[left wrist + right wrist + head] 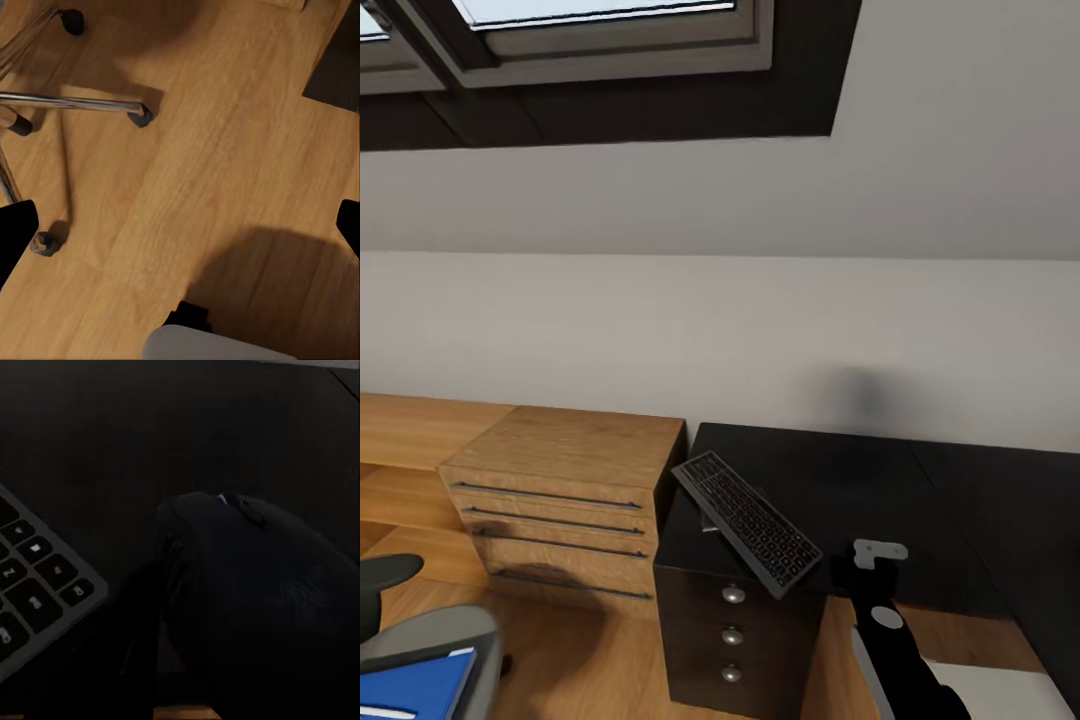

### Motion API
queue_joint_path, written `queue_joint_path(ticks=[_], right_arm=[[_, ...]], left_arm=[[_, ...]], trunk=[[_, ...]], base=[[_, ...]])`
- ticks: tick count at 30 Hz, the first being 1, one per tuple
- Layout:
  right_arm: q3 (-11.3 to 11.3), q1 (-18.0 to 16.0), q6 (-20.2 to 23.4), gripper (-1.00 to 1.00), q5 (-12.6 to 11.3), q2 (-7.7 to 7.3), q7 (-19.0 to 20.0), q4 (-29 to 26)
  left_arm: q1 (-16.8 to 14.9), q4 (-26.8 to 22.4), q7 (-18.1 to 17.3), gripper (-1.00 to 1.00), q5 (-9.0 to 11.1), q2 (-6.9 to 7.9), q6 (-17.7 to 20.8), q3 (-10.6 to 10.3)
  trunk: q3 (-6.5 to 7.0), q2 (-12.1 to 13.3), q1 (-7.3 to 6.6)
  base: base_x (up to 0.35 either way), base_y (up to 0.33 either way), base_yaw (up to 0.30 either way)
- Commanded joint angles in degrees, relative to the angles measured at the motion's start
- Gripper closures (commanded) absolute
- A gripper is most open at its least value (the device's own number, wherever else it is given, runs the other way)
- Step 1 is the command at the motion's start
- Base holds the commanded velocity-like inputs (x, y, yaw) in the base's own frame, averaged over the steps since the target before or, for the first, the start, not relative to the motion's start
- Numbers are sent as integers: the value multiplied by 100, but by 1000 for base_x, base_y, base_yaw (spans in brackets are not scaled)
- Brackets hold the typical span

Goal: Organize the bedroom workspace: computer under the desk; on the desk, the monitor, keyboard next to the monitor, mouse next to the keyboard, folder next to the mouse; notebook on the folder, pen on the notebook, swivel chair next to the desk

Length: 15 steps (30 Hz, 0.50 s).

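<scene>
- The slim dark grey keyboard with black keys (747, 522) lies on the black cabinet desk with round silver drawer knobs (880, 490), tilted, its near corner jutting past the cabinet's front edge. Judging by the task, this is the target desk, so the keyboard already lies on it.
- The small black rounded mouse (255, 600) is held in the right gripper, just right of the keyboard's end, close in front of the right wrist camera.
- The right arm reaches toward that spot; its right gripper (865, 572) sits low over the desk's near edge.
- The left gripper (180, 225) hangs over bare wood floor with its black fingers spread wide and nothing between them.
- The grey-seated swivel chair (420, 640) stands at the near left, its chrome base over the floor, with the bright blue flat folder (420, 685) on the seat; a pale strip lies on it.
- A light wooden drawer unit (560, 500) stands left of the black cabinet.
- Most steps appear to remain.
</scene>
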Motion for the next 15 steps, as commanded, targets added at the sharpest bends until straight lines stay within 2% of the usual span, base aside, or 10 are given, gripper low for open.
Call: queue_joint_path(ticks=[1,5,15], right_arm=[[-2,-3,-61,100,26,0,7,93],[2,-3,-232,100,37,-10,9,300],[0,-3,-529,100,52,-16,9,384]], left_arm=[[-4,2,26,-100,51,1,-20,-45],[-4,2,22,-100,50,1,-21,-45],[-4,2,23,-100,52,1,-12,-45]], trunk=[[-7,-4,4],[-7,-4,4],[-7,-4,4]], base=[[315,0,3],[318,0,1],[301,0,0]])
